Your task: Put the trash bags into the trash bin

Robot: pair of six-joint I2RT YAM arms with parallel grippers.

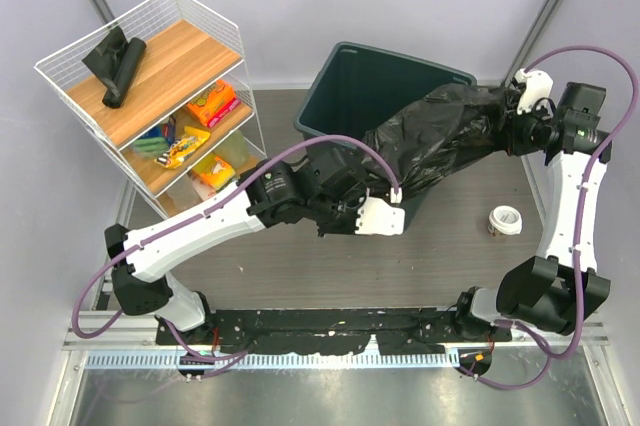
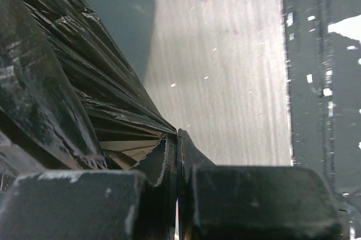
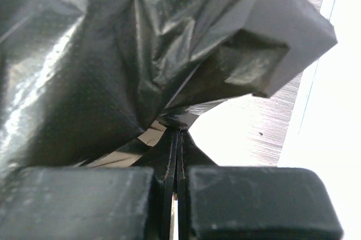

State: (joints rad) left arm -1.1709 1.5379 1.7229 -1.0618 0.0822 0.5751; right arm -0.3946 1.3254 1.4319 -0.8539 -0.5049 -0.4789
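My jaws both clamp the crinkled black plastic sack (image 1: 440, 141), stretched between them over a corner of the square grey-green plastic bin (image 1: 352, 96).

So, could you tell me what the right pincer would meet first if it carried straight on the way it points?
The right pincer would press into the black trash bag it grips, whose crumpled bulk lies directly ahead. Beyond that comes probably the bin, though depth is hard to judge.
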